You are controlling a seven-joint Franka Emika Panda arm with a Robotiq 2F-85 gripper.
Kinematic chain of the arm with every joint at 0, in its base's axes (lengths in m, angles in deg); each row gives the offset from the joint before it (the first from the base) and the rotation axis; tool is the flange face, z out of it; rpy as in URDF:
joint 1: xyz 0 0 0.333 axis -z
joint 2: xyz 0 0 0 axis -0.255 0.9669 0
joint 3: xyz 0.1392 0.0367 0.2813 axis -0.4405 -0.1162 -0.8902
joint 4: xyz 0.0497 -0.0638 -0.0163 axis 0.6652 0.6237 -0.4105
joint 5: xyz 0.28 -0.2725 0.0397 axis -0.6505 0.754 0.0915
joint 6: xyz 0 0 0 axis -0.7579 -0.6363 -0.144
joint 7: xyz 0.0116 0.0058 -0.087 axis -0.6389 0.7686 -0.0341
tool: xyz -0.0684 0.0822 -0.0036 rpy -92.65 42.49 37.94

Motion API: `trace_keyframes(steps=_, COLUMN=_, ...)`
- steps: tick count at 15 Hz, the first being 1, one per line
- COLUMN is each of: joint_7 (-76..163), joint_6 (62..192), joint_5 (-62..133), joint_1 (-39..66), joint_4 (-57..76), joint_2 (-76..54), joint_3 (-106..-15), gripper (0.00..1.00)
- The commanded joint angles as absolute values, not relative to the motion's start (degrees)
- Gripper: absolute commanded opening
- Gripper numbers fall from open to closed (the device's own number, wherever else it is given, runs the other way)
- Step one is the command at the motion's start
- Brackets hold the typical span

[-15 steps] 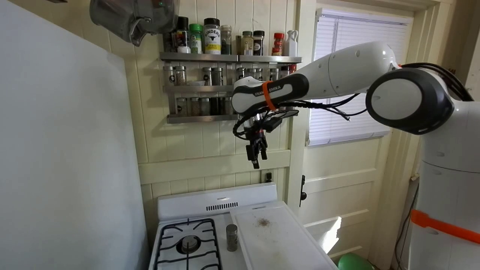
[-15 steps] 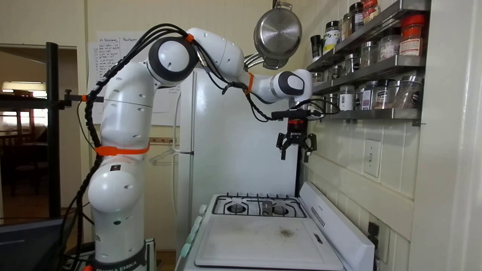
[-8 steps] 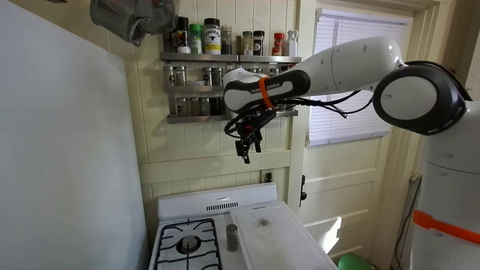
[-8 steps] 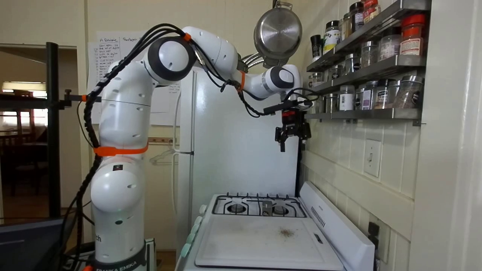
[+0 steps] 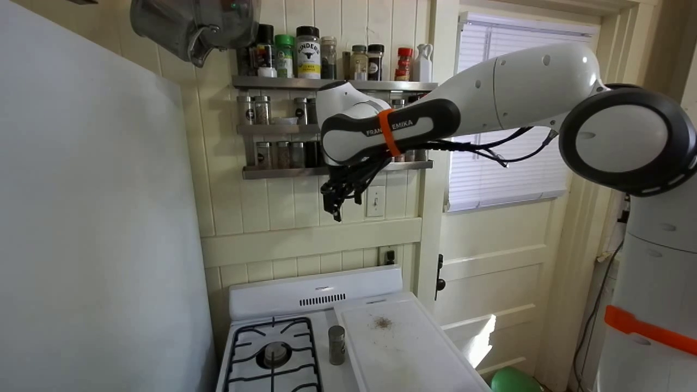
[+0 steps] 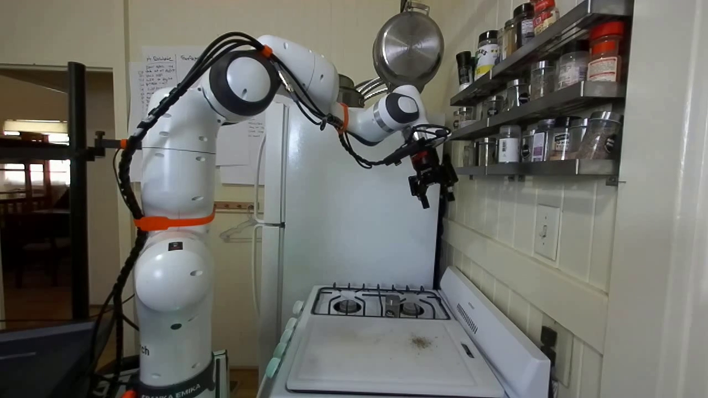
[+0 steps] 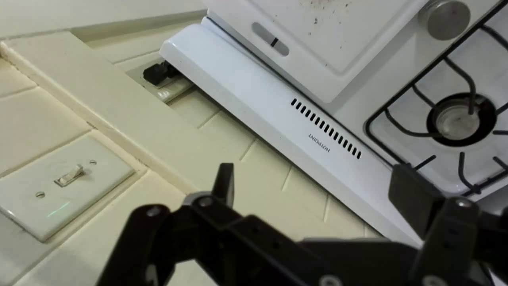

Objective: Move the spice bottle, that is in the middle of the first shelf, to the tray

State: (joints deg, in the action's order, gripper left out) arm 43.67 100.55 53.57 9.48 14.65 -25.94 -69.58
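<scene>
Holding nothing with the gripper [image 6: 438,201], spread wide above the stove [image 5: 337,381]. Probably half done: with the bottle [image 5: 337,345], if the one meant, upright there just beside the tray's [image 6: 354,362] edge facing the burners [image 6: 347,305], still to be set on it. Counting one gripper, one tray, two burners, one bottle off the three shelves [image 6: 553,167].

White arm [image 6: 178,182] extended over stove [image 6: 498,337], gripper [image 6: 438,201] tilted, fingers [image 6: 423,198] apart, well above it. Pale tray [image 6: 354,359] flat on stove, brown specks [image 6: 421,342] toward wall [image 6: 581,232] side, black burner grate [image 6: 362,315] just behind. Three metal shelves [image 6: 553,168] on wall, carrying jars [image 6: 509,145], red-capped bottle [image 6: 604,58] at near end of middle one; gripper close to shelves' far end, gap unclear. Steel pot [image 6: 409,47] hanging, white fridge [image 6: 354,232] at back
</scene>
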Motion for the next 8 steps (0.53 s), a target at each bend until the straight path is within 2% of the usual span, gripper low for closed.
trace_keyframes(steps=1, joint_7=48.95, joint_6=107.54, joint_5=58.63, joint_1=8.99, joint_4=18.24, joint_2=-27.38, joint_3=-69.87, gripper=1.0)
trace_keyframes(steps=8, joint_7=53.73, joint_6=114.57, joint_5=63.38, joint_1=9.32, joint_4=21.22, joint_2=-30.03, joint_3=-69.88, gripper=1.0)
